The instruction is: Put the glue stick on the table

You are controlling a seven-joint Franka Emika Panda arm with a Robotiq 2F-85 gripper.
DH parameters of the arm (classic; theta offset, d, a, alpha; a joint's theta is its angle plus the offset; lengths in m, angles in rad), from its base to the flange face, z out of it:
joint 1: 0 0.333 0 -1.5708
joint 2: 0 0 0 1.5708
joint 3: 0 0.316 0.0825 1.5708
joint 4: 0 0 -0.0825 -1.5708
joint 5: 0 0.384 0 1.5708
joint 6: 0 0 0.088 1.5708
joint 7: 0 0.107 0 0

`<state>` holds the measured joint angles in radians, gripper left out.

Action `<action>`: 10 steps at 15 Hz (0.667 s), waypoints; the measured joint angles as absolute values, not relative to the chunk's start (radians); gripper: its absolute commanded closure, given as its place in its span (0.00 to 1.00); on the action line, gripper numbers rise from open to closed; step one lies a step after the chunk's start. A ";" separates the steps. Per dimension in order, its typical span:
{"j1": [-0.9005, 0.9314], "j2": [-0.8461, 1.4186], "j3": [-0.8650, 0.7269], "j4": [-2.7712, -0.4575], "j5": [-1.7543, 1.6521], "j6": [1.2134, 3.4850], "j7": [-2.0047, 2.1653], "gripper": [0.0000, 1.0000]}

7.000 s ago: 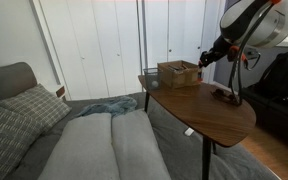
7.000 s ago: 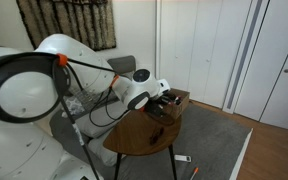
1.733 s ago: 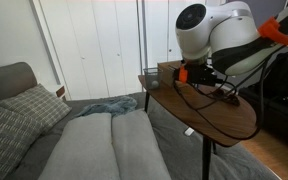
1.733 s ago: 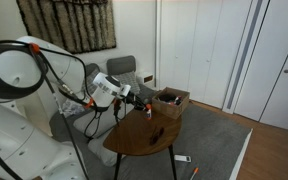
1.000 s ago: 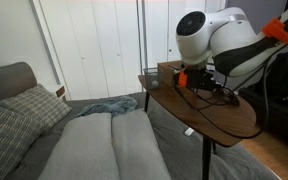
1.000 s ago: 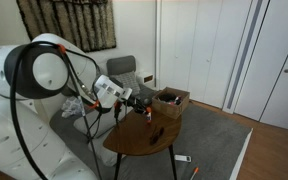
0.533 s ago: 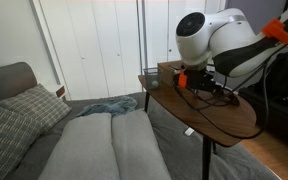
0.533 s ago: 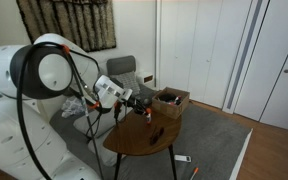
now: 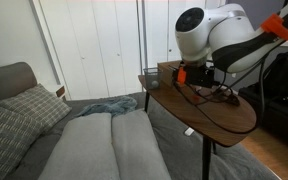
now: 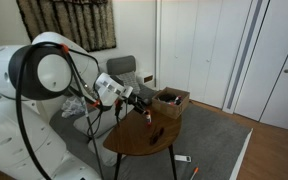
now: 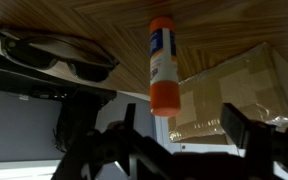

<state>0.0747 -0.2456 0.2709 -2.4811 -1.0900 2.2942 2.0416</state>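
Wrist camera gives you the relation that matters. The glue stick (image 11: pixel 159 62) stands just ahead of the claw (image 11: pixel 182 118), its long axis upright on the table (image 11: pixel 214 25), orange end nearest and closer to one finger than the other. The claw is spread and pinches nothing. The stick seems to sit free on the wood, between the dark sunglasses (image 11: pixel 59 55) and the crate (image 11: pixel 246 85). A straight retreat along that axis looks like your clean way out. In both exterior views you get what the wrist hides: the claw (image 9: pixel 189 80) (image 10: pixel 142 108) hangs low over the tabletop beside the crate (image 10: pixel 171 98). There the stick is too small to pick out.
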 measured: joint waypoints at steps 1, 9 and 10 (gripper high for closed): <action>0.076 -0.253 0.266 -2.476 -1.090 2.294 2.042 0.00; 0.108 -0.458 0.142 -2.475 -1.037 2.439 1.896 0.00; 0.111 -0.486 0.098 -2.486 -1.009 2.498 1.824 0.00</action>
